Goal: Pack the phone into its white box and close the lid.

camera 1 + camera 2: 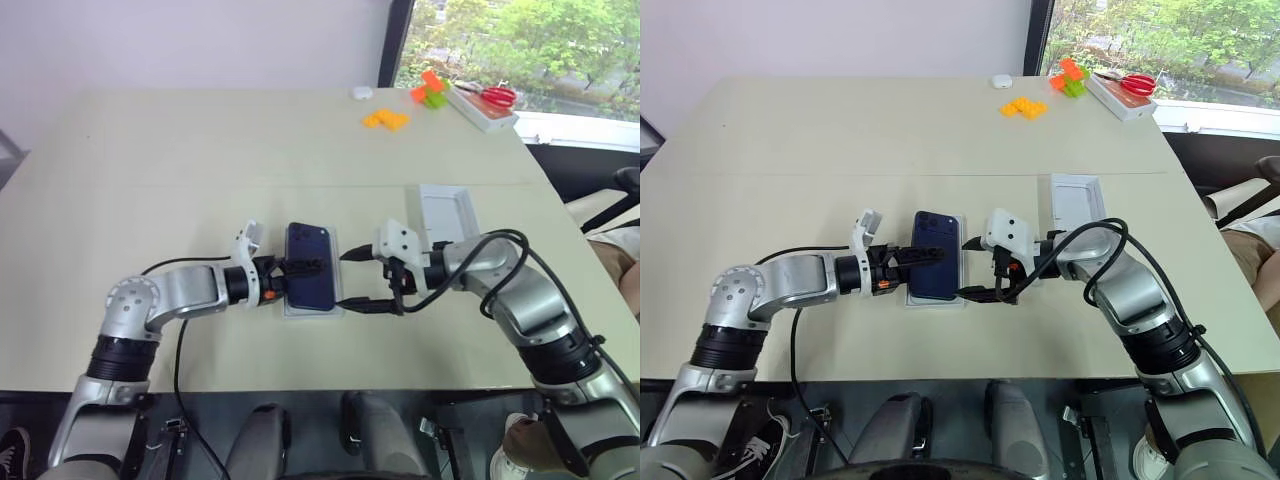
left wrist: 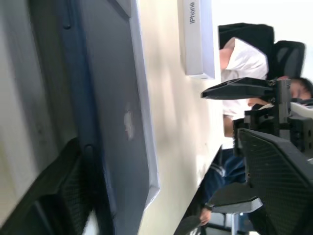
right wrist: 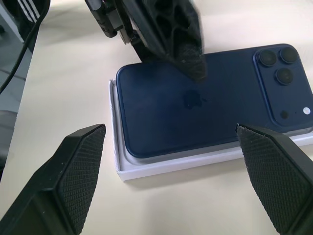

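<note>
The dark navy phone (image 1: 310,285) lies back up on the white box (image 3: 161,165) in the middle of the table, its camera cluster at the far end. My left gripper (image 1: 304,266) reaches over the phone from the left and is open; one of its fingers (image 3: 188,54) hangs right over the phone's back. Just right of the box, my right gripper (image 1: 358,280) is open, its fingers pointing at the phone's long edge without touching it. The lid (image 1: 445,212) lies inside up, further right and farther away.
Orange blocks (image 1: 385,119), green and orange blocks (image 1: 430,92), a long white case with red scissors (image 1: 487,103) and a small white object (image 1: 362,93) sit at the far right. A person (image 2: 242,58) sits beyond the table's right edge.
</note>
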`<state>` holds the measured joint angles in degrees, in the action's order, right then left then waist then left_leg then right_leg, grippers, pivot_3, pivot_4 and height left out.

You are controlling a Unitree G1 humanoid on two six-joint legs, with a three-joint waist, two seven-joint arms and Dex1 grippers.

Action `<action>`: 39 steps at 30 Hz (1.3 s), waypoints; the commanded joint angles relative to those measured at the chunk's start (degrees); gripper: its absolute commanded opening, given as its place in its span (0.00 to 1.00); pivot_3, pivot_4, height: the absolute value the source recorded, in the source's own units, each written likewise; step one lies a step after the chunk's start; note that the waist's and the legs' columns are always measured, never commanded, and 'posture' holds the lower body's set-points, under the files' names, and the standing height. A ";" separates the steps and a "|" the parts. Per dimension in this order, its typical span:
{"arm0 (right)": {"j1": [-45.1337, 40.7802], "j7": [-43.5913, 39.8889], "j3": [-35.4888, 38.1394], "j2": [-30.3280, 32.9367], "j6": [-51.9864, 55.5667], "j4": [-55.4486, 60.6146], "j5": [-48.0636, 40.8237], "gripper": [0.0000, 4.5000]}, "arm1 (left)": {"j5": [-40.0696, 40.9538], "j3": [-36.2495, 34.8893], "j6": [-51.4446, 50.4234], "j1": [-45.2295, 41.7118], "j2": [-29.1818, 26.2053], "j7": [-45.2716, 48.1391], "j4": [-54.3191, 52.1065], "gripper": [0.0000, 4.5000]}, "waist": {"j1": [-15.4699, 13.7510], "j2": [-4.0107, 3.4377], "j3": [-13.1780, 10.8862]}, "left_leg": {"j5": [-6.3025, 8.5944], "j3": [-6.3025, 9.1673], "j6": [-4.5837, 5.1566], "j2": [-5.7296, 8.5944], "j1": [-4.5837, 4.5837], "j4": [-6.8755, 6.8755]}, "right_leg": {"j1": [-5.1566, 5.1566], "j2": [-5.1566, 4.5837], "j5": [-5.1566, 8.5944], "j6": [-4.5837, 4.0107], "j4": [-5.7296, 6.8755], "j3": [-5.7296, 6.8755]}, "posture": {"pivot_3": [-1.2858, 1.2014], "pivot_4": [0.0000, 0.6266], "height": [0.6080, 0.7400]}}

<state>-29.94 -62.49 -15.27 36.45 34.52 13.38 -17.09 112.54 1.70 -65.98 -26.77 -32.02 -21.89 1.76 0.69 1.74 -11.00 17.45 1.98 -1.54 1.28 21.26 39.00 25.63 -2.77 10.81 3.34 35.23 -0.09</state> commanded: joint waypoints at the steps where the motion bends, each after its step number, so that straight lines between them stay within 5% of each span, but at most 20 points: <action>1: -1.77 0.33 0.72 -0.71 -0.89 0.29 -0.48 1.00 | 0.46 -0.03 -2.46 -2.78 -2.21 2.21 -1.68 0.98 | -0.03 -0.01 0.00 | 0.00 0.00 0.00 0.01 0.00 0.02 | -0.01 0.03 0.00 0.00 0.00 0.02 | 0.52 0.24 1.00; 22: -3.20 1.83 1.61 -2.11 -2.85 -3.52 0.31 1.00 | -0.09 -1.61 -5.80 -6.09 -17.35 8.97 -3.35 0.98 | 0.03 -0.03 -0.02 | 0.07 -0.01 0.11 -0.04 -0.01 0.04 | -0.06 -0.02 0.01 0.01 -0.06 0.01 | 0.52 0.24 1.00; 27: -4.37 4.63 3.75 -4.25 -4.08 -6.97 -0.47 1.00 | -8.76 -3.10 -4.25 -5.29 -18.13 12.05 -3.59 0.98 | 0.02 -0.05 -0.03 | 0.07 -0.03 0.11 -0.02 -0.01 0.04 | -0.06 -0.01 0.06 -0.07 -0.06 0.01 | 0.52 0.24 1.00; 30: -4.54 6.67 4.65 -5.28 -5.55 -10.14 0.70 0.79 | -12.60 -4.22 -2.98 -3.42 -17.31 13.73 -3.83 0.78 | 0.04 -0.05 -0.03 | 0.07 -0.04 0.11 -0.03 0.00 0.04 | -0.05 -0.01 0.05 -0.06 -0.06 0.01 | 0.52 0.24 1.00; 37: -2.97 6.79 3.35 -4.17 -10.66 -12.33 4.66 0.00 | -24.66 -4.36 -3.03 0.42 -17.06 18.13 -5.15 0.01 | 0.05 -0.07 -0.04 | 0.08 -0.05 0.13 -0.04 0.01 0.02 | -0.05 -0.01 0.03 -0.01 -0.09 0.01 | 0.52 0.24 1.00; 39: -2.53 6.73 3.23 -4.44 -12.05 -12.56 5.13 0.00 | -29.05 -3.49 -2.85 1.09 -16.78 19.86 -5.94 0.01 | 0.05 -0.07 -0.04 | 0.08 -0.05 0.13 -0.03 0.01 0.03 | -0.05 -0.01 0.02 0.01 -0.08 0.01 | 0.52 0.24 1.00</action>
<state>-32.43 -55.61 -12.67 32.09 24.47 0.21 -12.10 86.91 -1.24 -69.40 -25.70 -48.79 -3.89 -2.19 0.74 1.67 -11.04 17.53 1.91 -1.41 1.25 21.27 39.03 25.58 -2.77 10.83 3.35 35.15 -0.08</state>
